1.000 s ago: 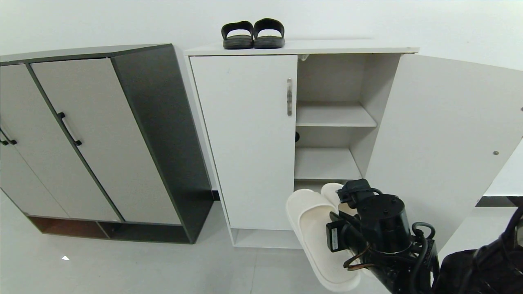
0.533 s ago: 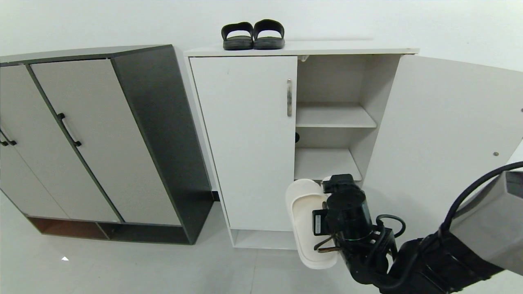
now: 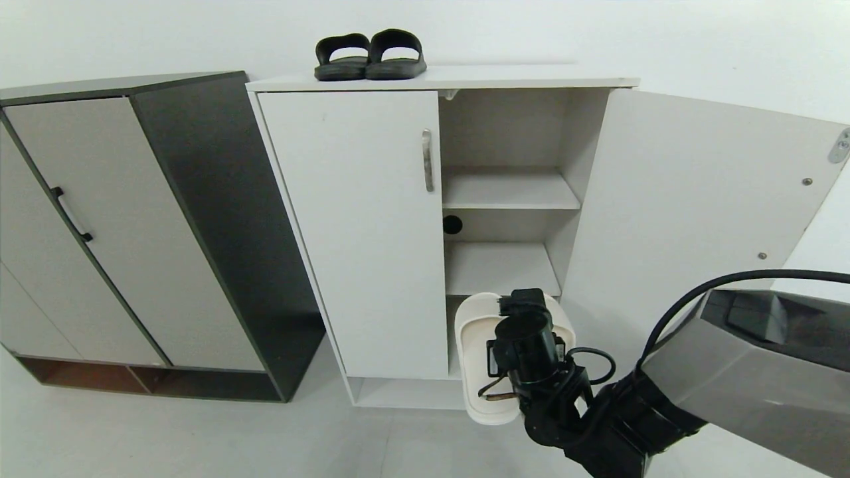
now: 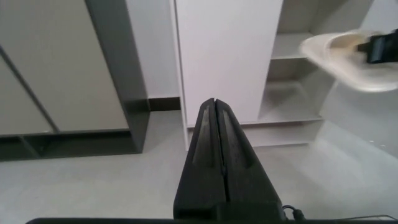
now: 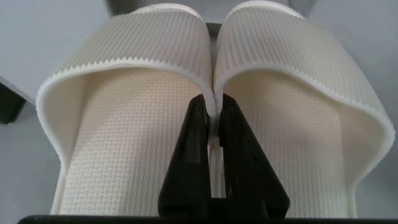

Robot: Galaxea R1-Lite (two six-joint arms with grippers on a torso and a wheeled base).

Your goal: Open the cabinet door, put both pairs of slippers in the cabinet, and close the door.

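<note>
Your right pincer (image 5: 212, 106) is clamped on the pair of cream slippers (image 5: 124, 143). Its two black fingers (image 5: 194, 134) are pressed close together, with the slippers' inner edges squeezed between them. One slipper lies on each side of the pincer, and the two touch at the pinch. Their ribbed straps (image 5: 143, 37) arch just beyond the fingertips, and the textured footbeds (image 5: 118, 168) flank the fingers. Past the slippers you see a pale grey surface (image 5: 37, 37), with a dark corner (image 5: 7, 102) at its edge that you cannot identify.
</note>
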